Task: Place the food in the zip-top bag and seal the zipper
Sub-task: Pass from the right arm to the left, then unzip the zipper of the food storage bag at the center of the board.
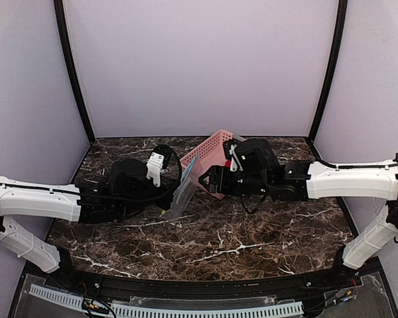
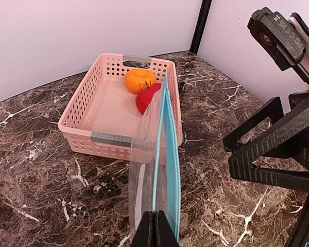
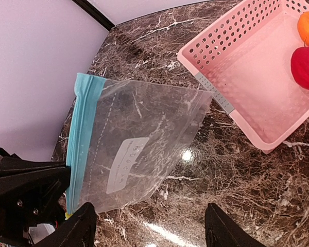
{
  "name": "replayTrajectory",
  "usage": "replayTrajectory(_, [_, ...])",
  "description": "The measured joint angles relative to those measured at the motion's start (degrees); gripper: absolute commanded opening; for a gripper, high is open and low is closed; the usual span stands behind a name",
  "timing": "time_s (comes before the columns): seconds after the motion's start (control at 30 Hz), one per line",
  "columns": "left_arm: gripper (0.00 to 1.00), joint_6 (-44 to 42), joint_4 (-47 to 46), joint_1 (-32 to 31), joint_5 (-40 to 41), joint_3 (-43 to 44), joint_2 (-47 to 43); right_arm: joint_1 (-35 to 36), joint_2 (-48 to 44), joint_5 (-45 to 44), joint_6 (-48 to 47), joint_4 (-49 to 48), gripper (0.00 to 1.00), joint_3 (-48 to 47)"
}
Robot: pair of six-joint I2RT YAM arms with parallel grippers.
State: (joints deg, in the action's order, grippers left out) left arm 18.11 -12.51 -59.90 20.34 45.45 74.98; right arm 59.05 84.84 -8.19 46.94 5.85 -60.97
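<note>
Clear bag hangs upright beside basket, left gripper pinched shut on its zipper, right gripper wide and empty, food in basket (both pieces); judged risk: one-corner hold may let bag swing or slip when nudged.

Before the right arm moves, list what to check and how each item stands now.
1. Left tool shut on the zipper of the zip-top bag: ok.
2. Right tool open and empty: ok.
3. Bag mouth open: cannot tell, the strip is seen edge-on.
4. Orange food and red food lying uncovered in the pink basket: ok.
5. Food inside the bag: not ok, both pieces are in the basket.
</note>
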Motion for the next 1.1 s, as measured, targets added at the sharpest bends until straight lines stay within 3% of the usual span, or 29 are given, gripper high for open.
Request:
replayTrajectory(0.63, [0.01, 1.1, -2.0, -1.4, 1.4, 0.0, 2.3, 0.6, 11.1, -0.9, -0.1, 2.7, 0.73, -11.0])
replayTrajectory(1.1, [0.01, 1.7, -3.2, -1.4, 1.9, -0.8, 2.4, 0.6, 14.7, -4.1, -0.1, 6.1, 0.72, -12.7])
